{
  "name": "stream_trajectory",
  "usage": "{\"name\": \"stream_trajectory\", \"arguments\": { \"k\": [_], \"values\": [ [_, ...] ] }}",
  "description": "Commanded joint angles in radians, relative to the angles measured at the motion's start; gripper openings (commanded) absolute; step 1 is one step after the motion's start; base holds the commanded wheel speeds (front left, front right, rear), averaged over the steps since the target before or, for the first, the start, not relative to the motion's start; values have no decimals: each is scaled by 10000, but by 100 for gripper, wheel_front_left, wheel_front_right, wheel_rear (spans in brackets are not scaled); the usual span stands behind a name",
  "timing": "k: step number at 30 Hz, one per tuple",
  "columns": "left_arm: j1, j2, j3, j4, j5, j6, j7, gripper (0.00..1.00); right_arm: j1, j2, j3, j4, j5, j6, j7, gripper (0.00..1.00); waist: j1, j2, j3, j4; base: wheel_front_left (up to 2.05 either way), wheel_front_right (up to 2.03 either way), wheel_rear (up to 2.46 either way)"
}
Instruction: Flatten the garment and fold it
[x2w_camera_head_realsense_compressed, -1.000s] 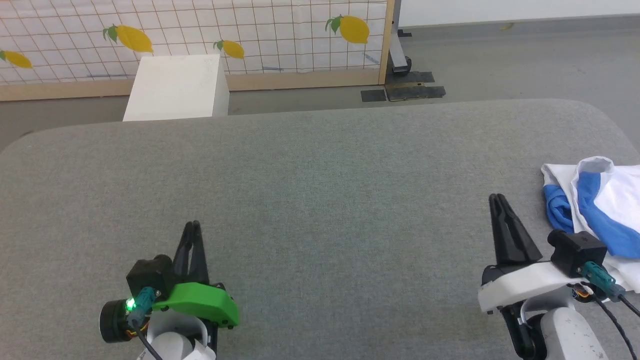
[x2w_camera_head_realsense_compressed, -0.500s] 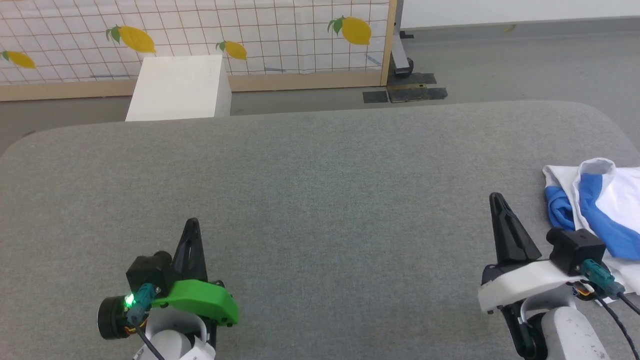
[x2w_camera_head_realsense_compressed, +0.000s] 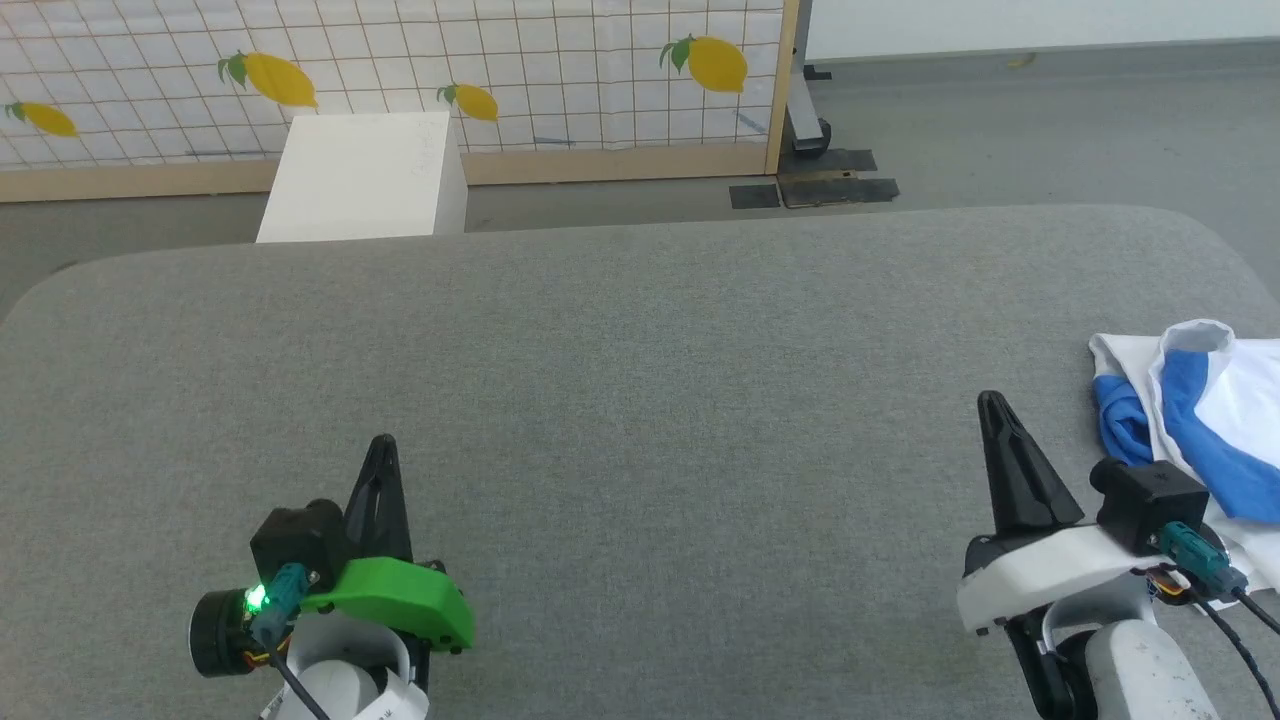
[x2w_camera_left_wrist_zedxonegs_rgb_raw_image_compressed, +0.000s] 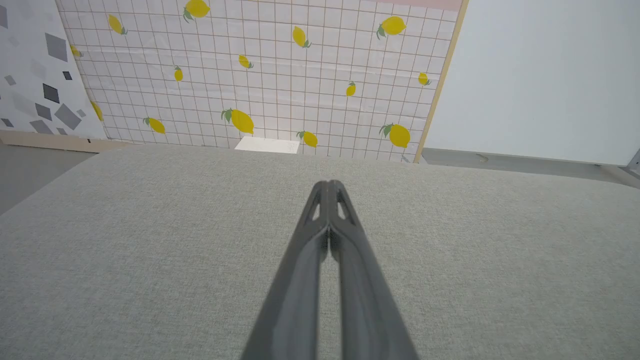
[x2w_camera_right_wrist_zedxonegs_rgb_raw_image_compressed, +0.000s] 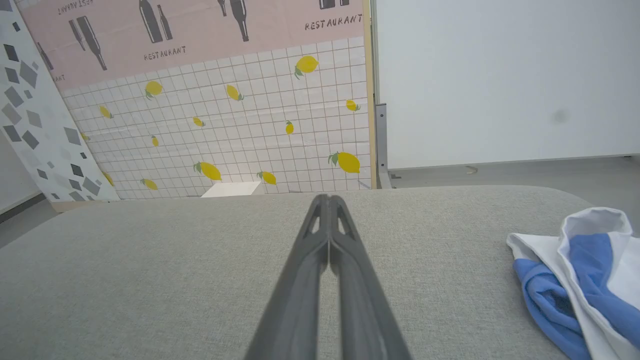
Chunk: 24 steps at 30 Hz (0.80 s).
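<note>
While left gripper (x2w_camera_head_realsense_compressed: 383, 442) and right gripper (x2w_camera_head_realsense_compressed: 990, 399) sit closed, empty, the garment (x2w_camera_head_realsense_compressed: 1205, 425) lies crumpled
Open your right jaws; pinch the white edge, perhaps a hem; drag it centreward

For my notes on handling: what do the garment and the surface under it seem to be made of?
The garment: soft, thin cloth, likely knit, white and blue, matte; it lies crumpled in loose folds. The table: seemingly covered in grey woven fabric, matte; a fine weave grain shows, and its rounded edges suggest padding.
</note>
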Motion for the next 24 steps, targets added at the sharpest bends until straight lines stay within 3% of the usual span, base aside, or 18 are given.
{"name": "stream_trajectory", "arguments": {
  "k": [1, 24],
  "values": [
    [176, -19, 40, -74, 151, -64, 55, 0, 146, 3, -6, -123, -145, -4, 66, 0, 0, 0, -3, 5, 0, 0, 0],
    [369, -73, 237, -509, 605, -240, 517, 0, 412, 5, -14, -610, -545, -6, 491, 0, 0, 0, -47, 85, 0, 0, 0]
  ]
}}
